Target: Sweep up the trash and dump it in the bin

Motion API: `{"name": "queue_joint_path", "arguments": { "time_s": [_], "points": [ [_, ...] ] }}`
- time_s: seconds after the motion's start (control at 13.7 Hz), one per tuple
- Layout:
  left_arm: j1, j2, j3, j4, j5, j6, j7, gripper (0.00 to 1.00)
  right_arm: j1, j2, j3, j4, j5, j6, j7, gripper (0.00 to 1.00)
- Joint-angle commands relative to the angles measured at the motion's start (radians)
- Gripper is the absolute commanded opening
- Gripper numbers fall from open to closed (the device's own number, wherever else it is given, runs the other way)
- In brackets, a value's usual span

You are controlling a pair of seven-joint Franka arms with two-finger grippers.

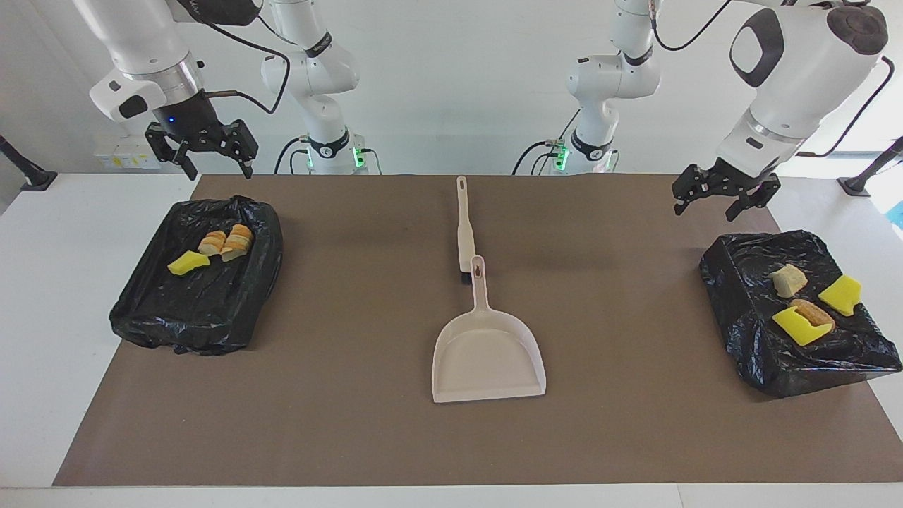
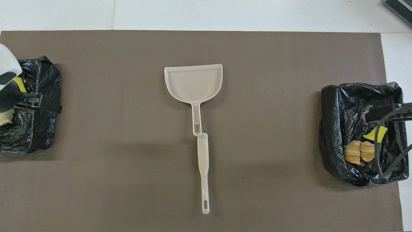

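We note both grippers open, empty — right gripper (image 1: 209, 156) over one bin (image 1: 152, 296), left gripper (image 1: 726, 196) over the other; brush (image 1: 463, 224) and dustpan (image 1: 488, 353) lie midway, dustpan handle to brush head, equally reachable.

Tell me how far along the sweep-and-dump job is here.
It looks finished: all seven trash pieces lie in the two black-lined bins. The dustpan and brush lie on the mat. Left gripper and right gripper hang open, holding nothing.
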State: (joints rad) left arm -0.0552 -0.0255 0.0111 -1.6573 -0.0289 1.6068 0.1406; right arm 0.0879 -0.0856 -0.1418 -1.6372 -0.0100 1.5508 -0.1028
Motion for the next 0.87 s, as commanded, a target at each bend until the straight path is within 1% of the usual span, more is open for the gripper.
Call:
{"name": "queue_joint_path", "arguments": {
  "time_s": [0.0, 0.15, 0.22, 0.36, 0.51, 0.8],
  "points": [
    [0.021, -0.047, 0.000, -0.026, 0.012, -0.033, 0.024, 1.00, -0.010, -0.014, -0.004, -0.006, 0.021, -0.009, -0.035, 1.00],
    [0.023, -0.039, 0.000, -0.007, 0.032, -0.044, 0.066, 1.00, -0.008, -0.014, 0.001, -0.006, 0.012, -0.011, -0.029, 1.00],
    [0.023, -0.030, 0.000, 0.020, 0.032, -0.065, 0.068, 1.00, -0.007, -0.014, 0.002, -0.006, 0.016, -0.009, -0.031, 1.00],
    [0.020, -0.011, 0.000, 0.047, 0.030, -0.068, 0.068, 1.00, -0.002, -0.014, 0.004, -0.007, 0.018, -0.009, -0.029, 1.00],
    [0.020, -0.011, 0.000, 0.048, 0.027, -0.082, 0.068, 1.00, -0.002, -0.014, 0.004, -0.007, 0.018, -0.009, -0.029, 1.00],
    [0.023, -0.004, 0.000, 0.097, 0.020, -0.131, 0.057, 1.00, -0.002, -0.014, 0.004, -0.007, 0.018, -0.009, -0.029, 1.00]
  ]
}}
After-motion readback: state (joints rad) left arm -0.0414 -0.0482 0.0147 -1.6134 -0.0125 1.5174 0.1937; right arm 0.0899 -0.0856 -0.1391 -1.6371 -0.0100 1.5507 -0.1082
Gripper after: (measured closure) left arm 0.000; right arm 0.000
